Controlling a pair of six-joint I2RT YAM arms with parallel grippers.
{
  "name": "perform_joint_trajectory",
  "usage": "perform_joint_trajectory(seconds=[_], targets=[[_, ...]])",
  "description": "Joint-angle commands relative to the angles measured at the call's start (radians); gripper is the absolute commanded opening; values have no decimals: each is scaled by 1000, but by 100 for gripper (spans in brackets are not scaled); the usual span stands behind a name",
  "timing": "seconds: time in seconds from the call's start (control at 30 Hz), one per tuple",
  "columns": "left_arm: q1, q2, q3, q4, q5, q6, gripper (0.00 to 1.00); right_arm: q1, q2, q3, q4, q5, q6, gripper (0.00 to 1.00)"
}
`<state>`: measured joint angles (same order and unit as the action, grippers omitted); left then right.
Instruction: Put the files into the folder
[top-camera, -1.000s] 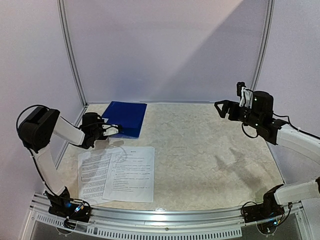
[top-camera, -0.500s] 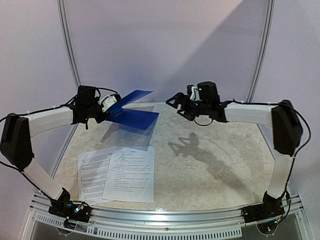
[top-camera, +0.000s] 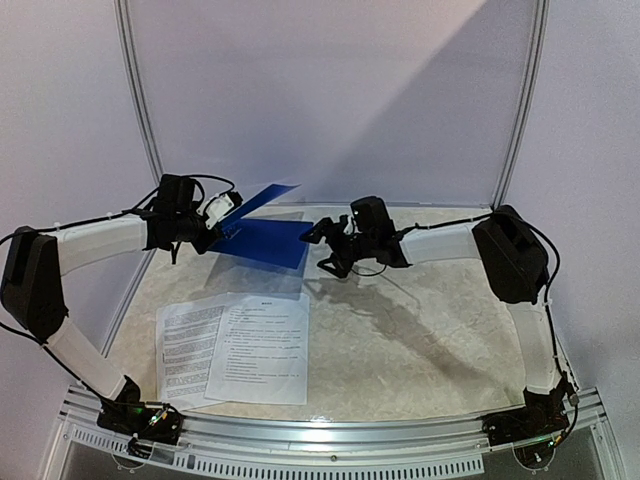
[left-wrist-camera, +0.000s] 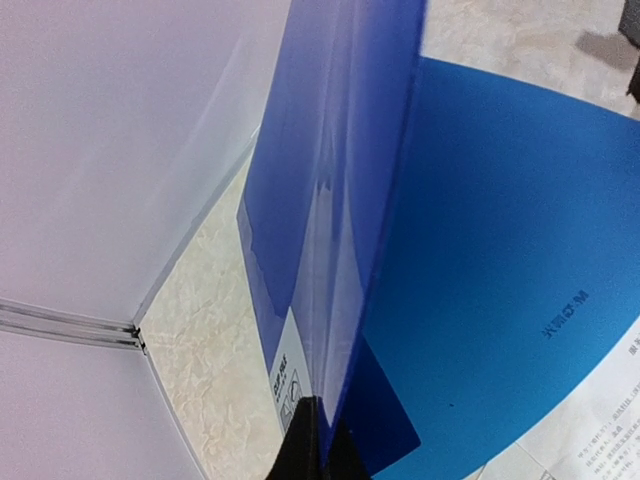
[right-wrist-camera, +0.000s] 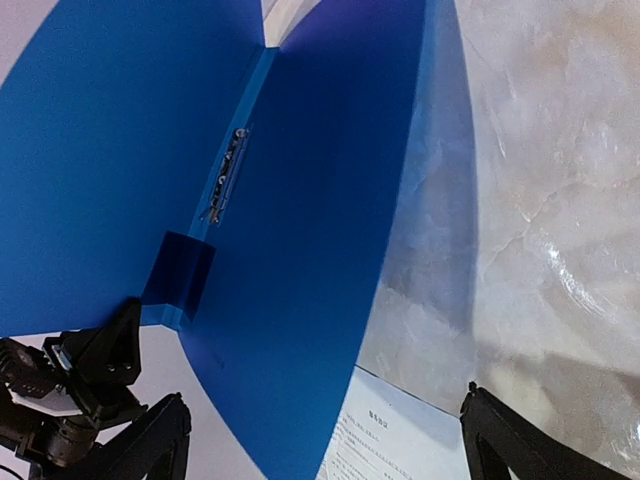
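Observation:
The dark-blue folder hangs open in a V above the back left of the table. My left gripper is shut on the raised cover's corner, beside its white label; the cover's edge runs up from the pinched fingers. The lower cover droops toward the table. My right gripper stands open just right of that lower cover, not touching it. Its wrist view looks into the folder, where the metal spine clip shows. The files, two overlapping printed sheets, lie on the table at front left.
The cage's left wall and its metal post stand close behind the left arm. The marbled tabletop stretches right of the files. The folder's shadow falls just behind the sheets.
My left gripper lifted the folder off the table by its cover, and it fell open. My right arm swung left from the far right to the folder's right edge.

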<state>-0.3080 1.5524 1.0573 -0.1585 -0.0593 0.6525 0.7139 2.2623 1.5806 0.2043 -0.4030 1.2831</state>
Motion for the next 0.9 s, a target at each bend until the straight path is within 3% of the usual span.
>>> perform_joint_trajectory(seconds=[0.0, 0.27, 0.43, 0.5, 0.57, 0.63, 0.7, 0.73, 0.87], targets=[[-17, -14, 14, -35, -4, -48, 0, 11, 101, 40, 102, -8, 161, 95], [-20, -5, 20, -42, 1, -74, 0, 24, 227, 155, 175, -31, 273, 95], [-24, -6, 20, -42, 9, -81, 0, 26, 295, 165, 326, -23, 404, 92], [-26, -6, 15, -43, 17, -78, 0, 26, 318, 195, 349, -21, 425, 81], [-26, -8, 7, -43, 18, -81, 0, 28, 341, 232, 378, -30, 428, 57], [-27, -11, -1, -38, 15, -87, 0, 27, 361, 268, 405, -43, 432, 26], [-22, -20, -10, -19, 10, -103, 0, 27, 371, 285, 414, -51, 430, 6], [-15, -25, -12, -13, 14, -116, 0, 25, 369, 283, 420, -54, 419, 1], [34, -48, 10, -31, 84, -209, 0, 11, 307, 219, 441, -52, 363, 0]])
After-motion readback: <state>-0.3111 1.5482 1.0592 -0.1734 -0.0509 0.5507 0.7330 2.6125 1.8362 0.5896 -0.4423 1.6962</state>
